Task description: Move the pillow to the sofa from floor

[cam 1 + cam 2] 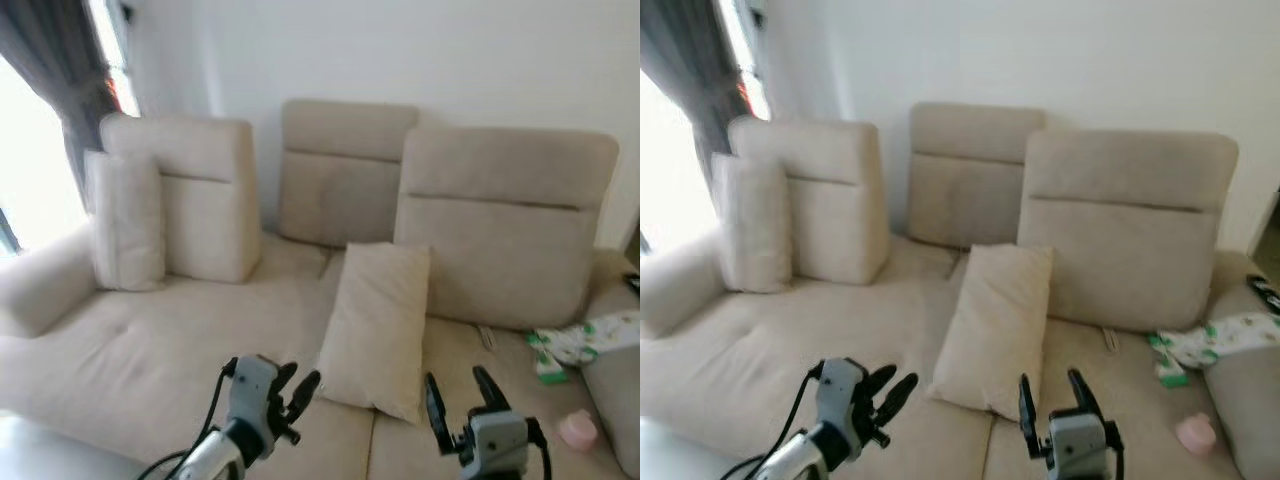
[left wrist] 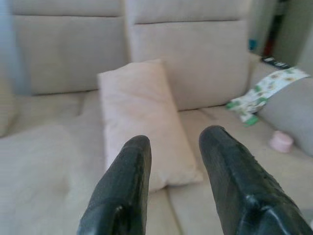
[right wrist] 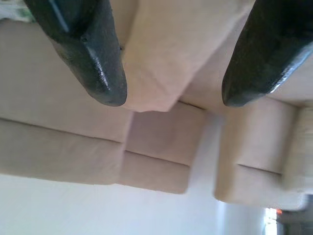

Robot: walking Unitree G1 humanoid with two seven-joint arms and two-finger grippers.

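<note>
Nearest my head camera are both claws, raised low over the seat. Right claw [image 1: 462,398]: fingers spread wide, nothing between them. Left claw [image 1: 296,388]: fingers parted by a narrow gap, also empty; my left wrist view confirms the gap.

Task status, as I judge it: essentially complete. I see the pillow [image 1: 375,328] resting on the sofa [image 1: 150,350], lower end on the seat cushion, upper end leaning against the right backrest [image 1: 505,225]. Neither claw touches it. What remains is at most to back the arms away.

Pillow position relative to the claws: at 12 o'clock between them, its lower edge just beyond the left claw at 1 o'clock and beside the right claw at 11 o'clock.

Other items: a second cushion [image 1: 125,220] at 10 o'clock, a patterned cloth [image 1: 585,340] and a small pink object [image 1: 577,430] at 3 o'clock.
</note>
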